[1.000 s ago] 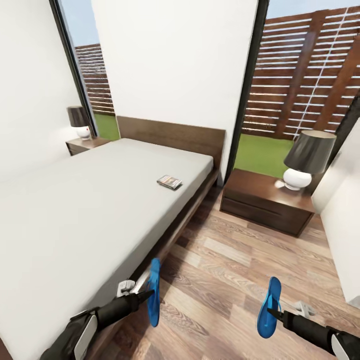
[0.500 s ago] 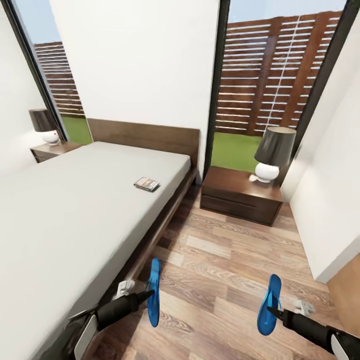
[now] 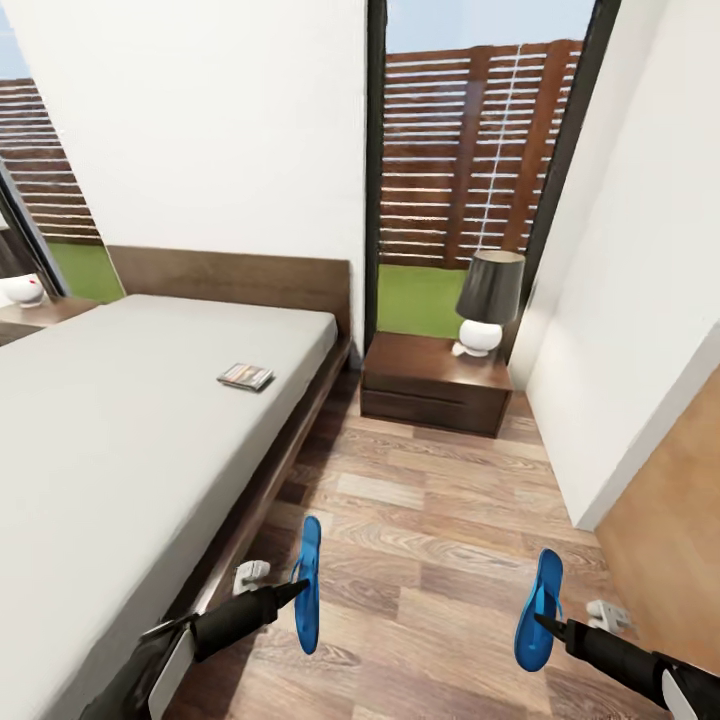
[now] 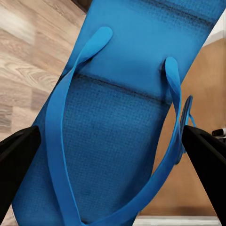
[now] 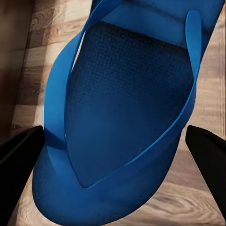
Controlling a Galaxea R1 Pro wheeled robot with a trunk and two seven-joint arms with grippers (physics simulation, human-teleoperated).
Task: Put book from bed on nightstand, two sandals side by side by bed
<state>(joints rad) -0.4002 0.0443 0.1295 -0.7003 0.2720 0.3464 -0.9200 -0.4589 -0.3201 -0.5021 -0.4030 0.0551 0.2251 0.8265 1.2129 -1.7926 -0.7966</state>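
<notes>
Each of my grippers holds one bright blue sandal on edge above the wood floor. My left gripper (image 3: 298, 592) is shut on the left sandal (image 3: 308, 583), close beside the bed's dark frame. My right gripper (image 3: 541, 622) is shut on the other sandal (image 3: 539, 608), further right. The wrist views show each sandal (image 4: 117, 117) (image 5: 127, 117) up close, sole and thong straps between the black fingers. The book (image 3: 245, 376) lies on the off-white mattress of the bed (image 3: 120, 420) near its right edge. A nightstand (image 3: 435, 383) stands right of the headboard, a second one (image 3: 35, 313) at far left.
A dark-shaded lamp with a white base (image 3: 487, 300) stands on the right nightstand. White walls close the right side, with a tan panel (image 3: 670, 510) low at right. Wood-plank floor (image 3: 430, 530) runs between bed and wall. Tall black-framed windows show a slatted fence.
The whole picture has shifted leftward, so the camera has turned right. Both sandals stay in the same spots in the grippers.
</notes>
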